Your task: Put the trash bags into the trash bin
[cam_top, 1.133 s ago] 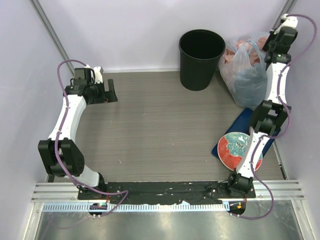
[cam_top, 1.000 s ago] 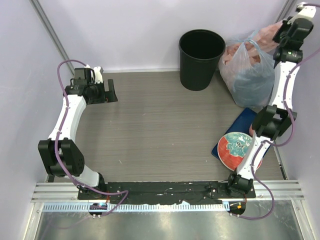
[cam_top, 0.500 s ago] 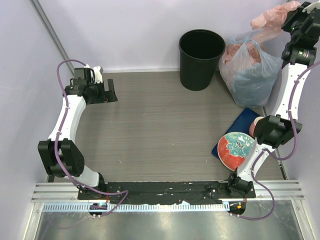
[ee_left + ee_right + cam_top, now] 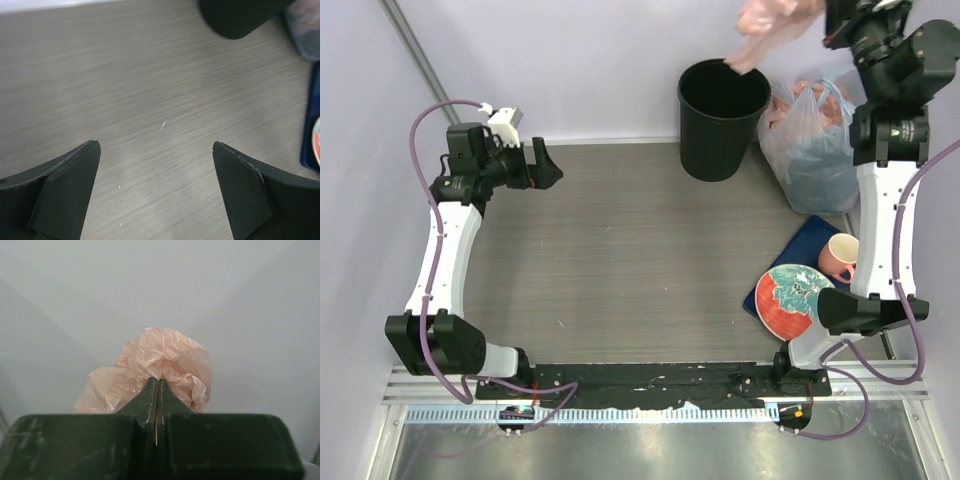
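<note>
The round black trash bin [image 4: 723,118] stands at the back of the table; its base shows in the left wrist view [image 4: 240,17]. My right gripper [image 4: 825,15] is raised high at the back right, shut on the crinkled pale pink trash bag [image 4: 767,22]. The bag hangs left of the gripper and its lower tip reaches over the bin's right rim. In the right wrist view the bag [image 4: 160,365] bunches at the shut fingertips [image 4: 151,390]. My left gripper [image 4: 542,165] is open and empty at the far left, above bare table [image 4: 157,150].
A bulging clear-bluish bag [image 4: 815,150] with pink and blue contents stands right of the bin. A pink mug [image 4: 840,257] and a red and teal plate [image 4: 792,298] lie on a blue mat [image 4: 800,250] at the right. Walls close in behind.
My right gripper has risen and swung left from beside the bulging bag, carrying the pink bag up and over the bin's rim. My left gripper has lifted and shifted slightly.
</note>
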You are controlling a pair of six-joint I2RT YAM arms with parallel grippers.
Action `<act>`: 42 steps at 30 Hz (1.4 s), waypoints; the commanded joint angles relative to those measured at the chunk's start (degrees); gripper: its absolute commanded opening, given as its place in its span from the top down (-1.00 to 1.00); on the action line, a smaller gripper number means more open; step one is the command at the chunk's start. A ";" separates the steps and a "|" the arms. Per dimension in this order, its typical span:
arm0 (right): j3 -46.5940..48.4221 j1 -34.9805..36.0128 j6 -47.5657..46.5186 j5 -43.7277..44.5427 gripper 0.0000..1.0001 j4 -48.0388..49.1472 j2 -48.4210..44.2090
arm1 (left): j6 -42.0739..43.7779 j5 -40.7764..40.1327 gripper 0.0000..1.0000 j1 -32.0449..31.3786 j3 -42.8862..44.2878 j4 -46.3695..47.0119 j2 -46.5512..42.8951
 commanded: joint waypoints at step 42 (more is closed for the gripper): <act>-34.44 34.61 11.67 -15.21 0.98 0.52 -2.86 | 21.62 -26.81 -0.99 -31.76 -18.66 20.44 -16.55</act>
